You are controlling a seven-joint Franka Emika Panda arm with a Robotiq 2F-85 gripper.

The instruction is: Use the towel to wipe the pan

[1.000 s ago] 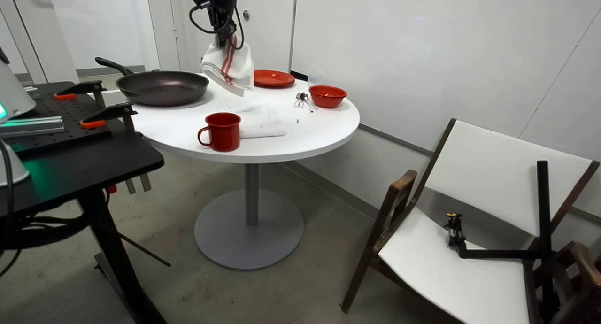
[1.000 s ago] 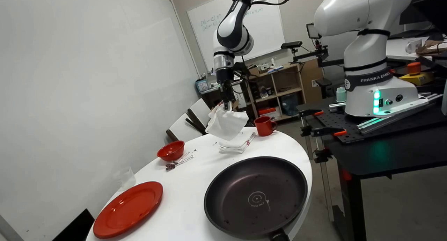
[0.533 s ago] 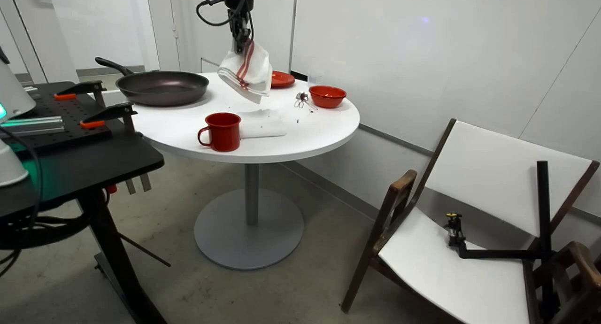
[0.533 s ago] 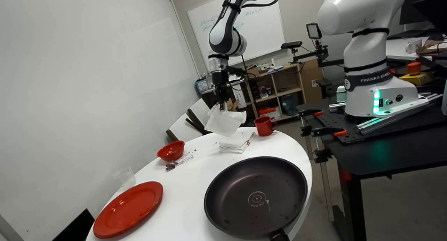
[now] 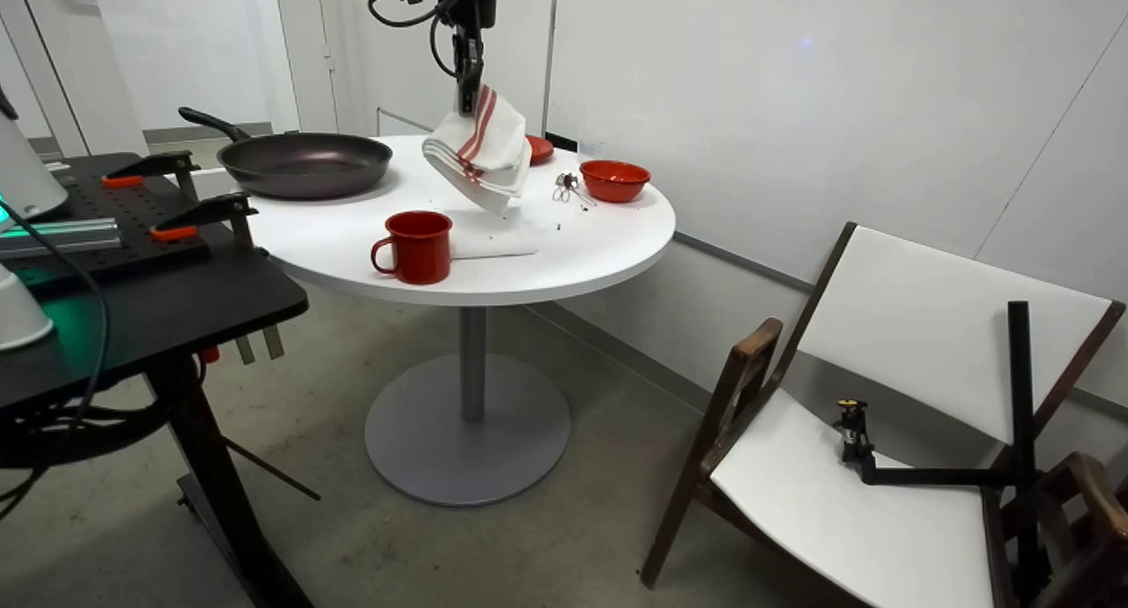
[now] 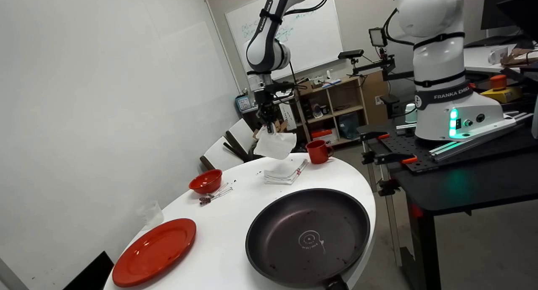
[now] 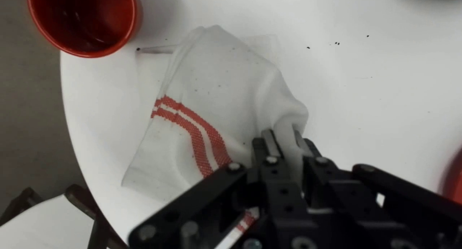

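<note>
My gripper (image 7: pixel 284 139) is shut on a bunched part of the white towel (image 7: pixel 216 79) with red stripes. The towel hangs from the fingertips above the table in both exterior views (image 5: pixel 480 154) (image 6: pixel 275 145), and the gripper shows there too (image 5: pixel 467 106) (image 6: pixel 270 130). The dark pan (image 6: pixel 309 235) stands on the table with small specks inside; it also shows in an exterior view (image 5: pixel 304 165), apart from the towel. In the wrist view only a blurred dark edge shows at the top right. The fingertips are partly hidden by cloth.
A folded white cloth stack (image 6: pixel 286 172) lies under the held towel, beside a red mug (image 5: pixel 421 248). A red bowl (image 6: pixel 206 181), a whisk-like wire tool (image 6: pixel 214 195), a red plate (image 6: pixel 154 252) and a clear cup (image 6: pixel 150 214) stand on the round white table (image 5: pixel 599 255).
My gripper, still holding the towel, has moved farther from the pan, rightward and lower in an exterior view. The pan, mug, bowl and plate have not moved.
</note>
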